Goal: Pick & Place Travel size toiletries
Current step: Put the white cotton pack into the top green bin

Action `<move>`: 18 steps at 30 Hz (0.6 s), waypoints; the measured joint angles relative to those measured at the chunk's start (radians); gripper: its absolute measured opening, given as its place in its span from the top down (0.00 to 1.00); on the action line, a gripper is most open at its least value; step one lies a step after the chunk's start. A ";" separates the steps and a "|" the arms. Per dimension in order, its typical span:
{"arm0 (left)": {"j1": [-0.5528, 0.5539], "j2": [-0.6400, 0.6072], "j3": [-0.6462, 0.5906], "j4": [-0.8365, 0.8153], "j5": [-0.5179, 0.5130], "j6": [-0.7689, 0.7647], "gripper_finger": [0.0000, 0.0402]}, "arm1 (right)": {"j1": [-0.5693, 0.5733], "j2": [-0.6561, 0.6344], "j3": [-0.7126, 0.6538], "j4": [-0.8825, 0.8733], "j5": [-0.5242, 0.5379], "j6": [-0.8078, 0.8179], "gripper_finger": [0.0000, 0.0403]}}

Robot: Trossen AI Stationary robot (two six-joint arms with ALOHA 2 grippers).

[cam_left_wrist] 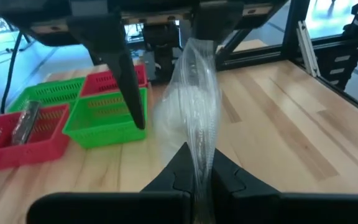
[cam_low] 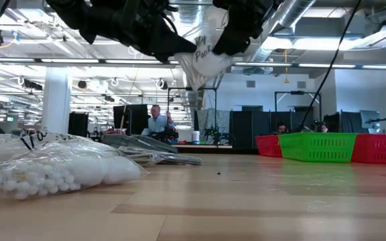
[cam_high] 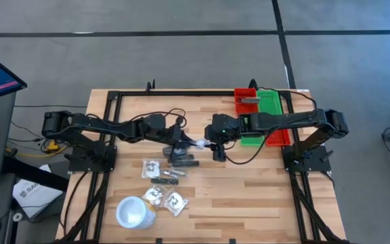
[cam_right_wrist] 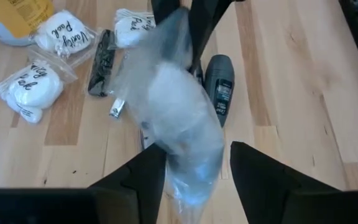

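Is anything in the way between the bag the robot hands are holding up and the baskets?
Nothing visible. The sachet hangs between the left hand and right hand, and only bare table lies toward the green basket.

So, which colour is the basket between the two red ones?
Green: the basket stands between two red baskets. The low view shows it best.

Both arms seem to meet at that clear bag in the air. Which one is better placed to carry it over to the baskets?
Probably the right. Its end effector is open around the sachet, and the baskets sit on its side. The left end effector grips it.
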 joint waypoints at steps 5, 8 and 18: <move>0.000 -0.003 0.001 -0.003 -0.009 0.000 0.99 | 0.000 0.000 0.000 -0.005 0.000 -0.001 0.65; 0.000 -0.003 0.001 -0.008 -0.012 0.000 0.99 | 0.000 0.000 0.000 -0.010 0.000 -0.006 0.77; 0.000 -0.004 0.001 -0.030 -0.098 -0.026 0.89 | -0.001 0.001 0.000 -0.024 0.002 -0.012 0.98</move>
